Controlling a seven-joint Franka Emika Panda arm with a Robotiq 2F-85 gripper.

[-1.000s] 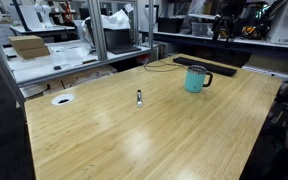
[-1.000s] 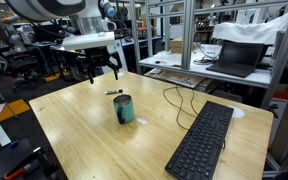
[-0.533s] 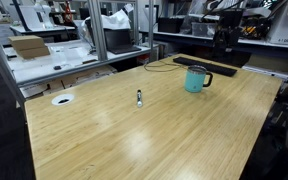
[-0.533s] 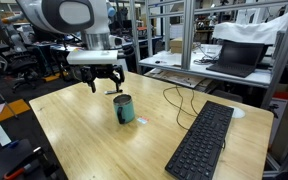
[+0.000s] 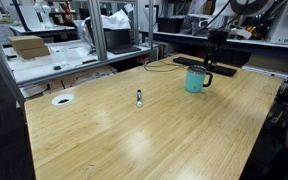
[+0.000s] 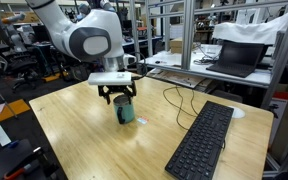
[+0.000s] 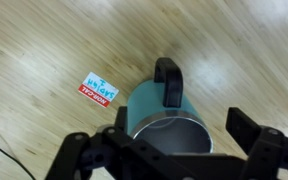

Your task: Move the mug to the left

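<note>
While the mug [image 6: 125,111] is standing ungrasped on the wooden table [image 6: 74,140], left of centre in the frame, the gripper [image 6: 118,97] is being held spread wide just above it. Grasping, shifting and releasing are not yet being done.

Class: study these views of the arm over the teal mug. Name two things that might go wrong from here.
The open pincer hangs over the mug; if it descends off-centre, a finger could strike the rim and tip it. Once moving, the mug may knock the small object lying flat or snag the cable, both nearby.
</note>
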